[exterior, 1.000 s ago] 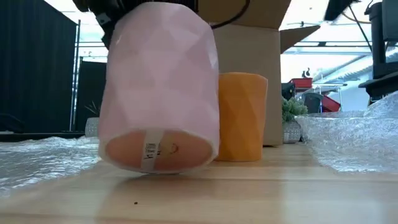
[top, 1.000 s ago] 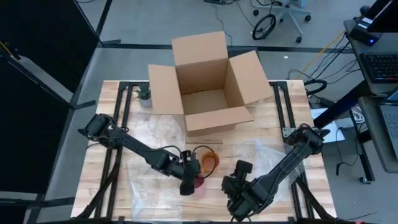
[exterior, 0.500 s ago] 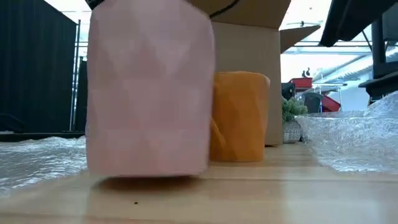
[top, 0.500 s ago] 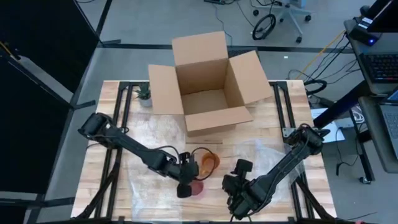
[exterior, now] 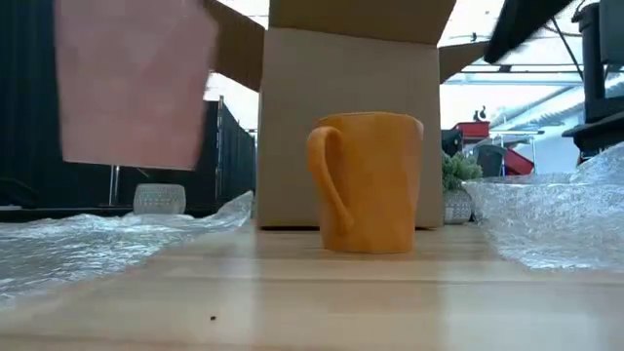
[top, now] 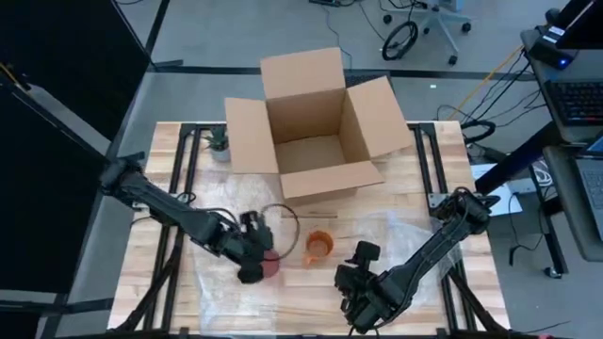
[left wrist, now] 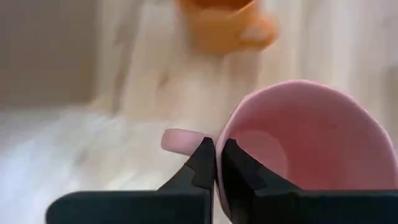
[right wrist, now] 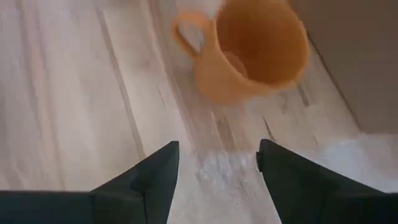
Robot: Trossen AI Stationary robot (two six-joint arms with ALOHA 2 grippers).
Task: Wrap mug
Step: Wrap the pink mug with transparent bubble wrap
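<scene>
**A:** So, what is the left gripper (left wrist: pixel 216 163) doing?

**B:** Its two dark fingers are pinched together on the rim of a pink mug (left wrist: pixel 298 146), one finger inside the cup and one outside, beside the handle. In the low view the pink mug (exterior: pixel 136 83) hangs clear above the table, upright, with open air beneath its base. From above, the left gripper (top: pixel 252 266) and the pink mug (top: pixel 269 265) sit over the front-left part of the table (top: pixel 415 184), above a sheet of bubble wrap (top: pixel 212 297).

**A:** And the right gripper?

**B:** The right gripper (right wrist: pixel 215 163) has its fingers spread wide with nothing between them. From above, it (top: pixel 350 285) hovers near the table's front edge, right of centre.

**A:** Is there another mug?

**B:** Yes, an orange mug (exterior: pixel 369 182) stands upright on the bare wood, handle to the left in the low view. From above, the orange mug (top: pixel 319 247) is between the two grippers, near the pink one but apart from it.

**A:** What lies beyond?

**B:** An open cardboard box (top: pixel 316 127) stands behind the mugs, flaps spread. More bubble wrap (top: pixel 410 231) lies on the right, and a small potted plant (top: pixel 220 145) stands at the back left.
</scene>
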